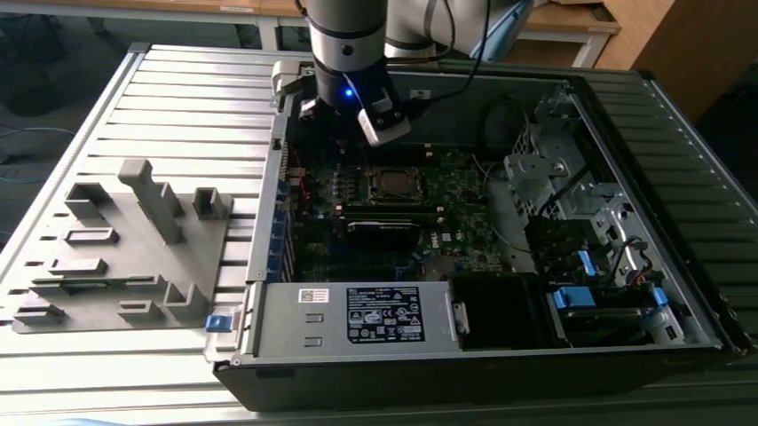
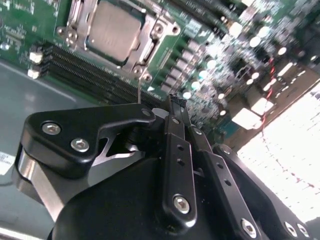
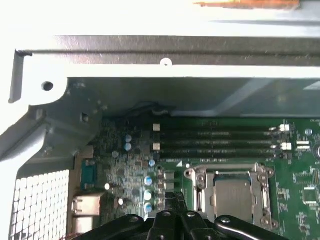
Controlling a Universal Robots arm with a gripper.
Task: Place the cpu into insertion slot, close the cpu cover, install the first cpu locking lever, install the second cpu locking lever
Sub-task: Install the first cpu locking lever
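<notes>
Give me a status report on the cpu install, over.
Gripper shut, empty, low over the motherboard beside the cpu. Cpu seated, cpu cover down over it. Memory slots close by, not blocking.

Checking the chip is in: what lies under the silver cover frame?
Through the window of the cover frame the grey top of the chip shows. Whatever lies beneath the chip, contacts included, is covered and cannot be seen.

Hangs as 1 vertical arm [image 1: 347, 53] from the exterior view's 12 o'clock; carries gripper [image 2: 176, 104] pinched closed, empty, in the second wrist view.
</notes>
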